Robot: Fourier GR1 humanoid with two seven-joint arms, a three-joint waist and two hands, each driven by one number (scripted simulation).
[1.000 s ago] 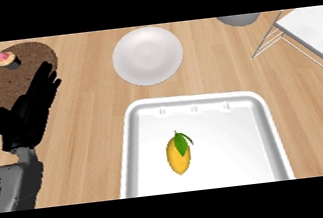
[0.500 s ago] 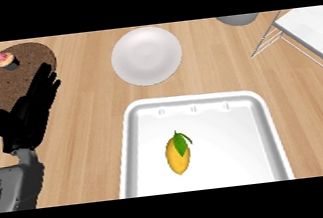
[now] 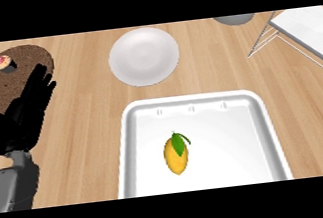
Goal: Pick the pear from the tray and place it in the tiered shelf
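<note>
A yellow-orange pear (image 3: 177, 154) with a green leaf lies in the middle of the white tray (image 3: 262, 119) at the lower centre of the head view. The white tiered shelf (image 3: 312, 33) with its wire legs reaches in at the upper right. My left hand (image 3: 20, 117) rests open at the left, fingers pointing up, well apart from the tray. No right hand shows.
A white plate (image 3: 144, 56) stands behind the tray. A dark cork-like round board (image 3: 5, 83) at the far left carries a small pink cupcake (image 3: 3, 62). A grey object (image 3: 235, 19) is cut off at the top edge.
</note>
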